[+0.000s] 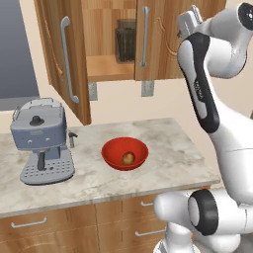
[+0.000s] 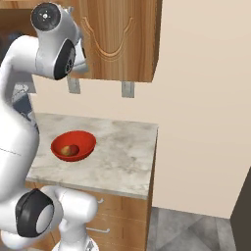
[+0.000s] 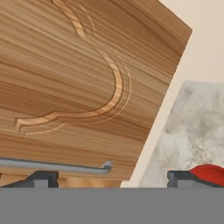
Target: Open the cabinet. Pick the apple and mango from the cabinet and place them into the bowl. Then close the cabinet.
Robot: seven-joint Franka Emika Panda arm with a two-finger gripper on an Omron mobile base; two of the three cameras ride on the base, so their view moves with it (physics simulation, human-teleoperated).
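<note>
Cabinet half open, fruit in bowl

Jaws (image 3: pixel 112 178) spread wide, clamped on nothing, close against right door of wide wooden wall cabinet (image 1: pixel 158 39), near its silver bar handle (image 3: pixel 57 166). Left door swung out. Glossy red round bowl (image 1: pixel 111 150) on marble surface (image 1: pixel 163 163), holding one yellowish and one red fruit (image 1: pixel 128 158), beside grey coffee machine (image 1: pixel 42 141).

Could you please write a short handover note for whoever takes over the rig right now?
End effector: open, holding nothing, up at the cabinet's right door, which is shut.
Cabinet: left door swung open; a dark jar on the shelf.
Bowl: on the counter, one yellowish and one red fruit inside.
Left: close the cabinet.
</note>
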